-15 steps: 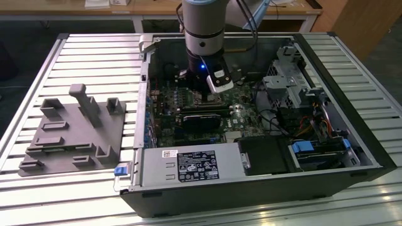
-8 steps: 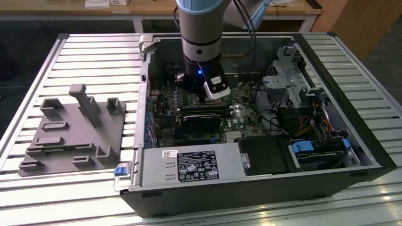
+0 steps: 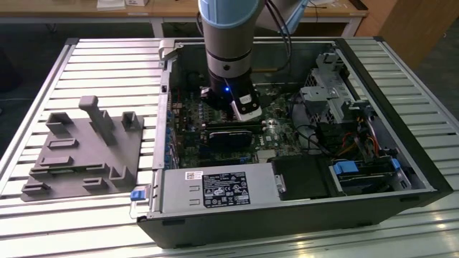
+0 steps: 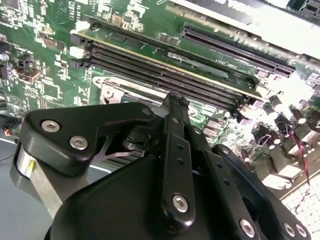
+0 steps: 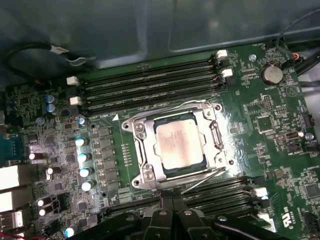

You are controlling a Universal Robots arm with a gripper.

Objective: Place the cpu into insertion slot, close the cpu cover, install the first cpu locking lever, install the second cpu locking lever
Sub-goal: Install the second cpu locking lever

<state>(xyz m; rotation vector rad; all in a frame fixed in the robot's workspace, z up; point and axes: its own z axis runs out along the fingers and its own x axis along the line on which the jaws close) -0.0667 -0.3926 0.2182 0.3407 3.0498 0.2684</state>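
While the arm [image 3: 228, 43] reaches straight down into the open computer case [image 3: 423, 177], the pincer [image 3: 244, 110] hangs over the motherboard [image 5: 270, 130], at about ten o'clock from the case's middle on the exterior view's dial. The case lies on its side on the slatted counter [image 3: 107, 59], so the board faces up and can be worked from above. A grey fixture [image 3: 86, 150] lies on the counter at nine o'clock from the case.

In the first wrist view the cpu [image 5: 176, 145] lies flat in the insertion slot [image 5: 175, 173], its dull silver top showing square and level. The cpu cover [image 5: 217, 140] lies down around it, with the chip showing through its window, so seating and covering look done.

Two thin wire locking levers run along opposite sides of the frame. One [image 5: 197, 103] lies on the side toward the memory slots [image 5: 150, 85]. The other [image 5: 205, 181] lies on the side nearest the pincer and slants away from the frame. I cannot tell whether either is hooked under its catch.

The pincer is clenched, its fingertips [image 5: 165, 206] pressed together with nothing seen between them. They sit just beside the slanting lever, likely so that they can act as one blunt pusher on the wire. Contact with the wire cannot be made out.
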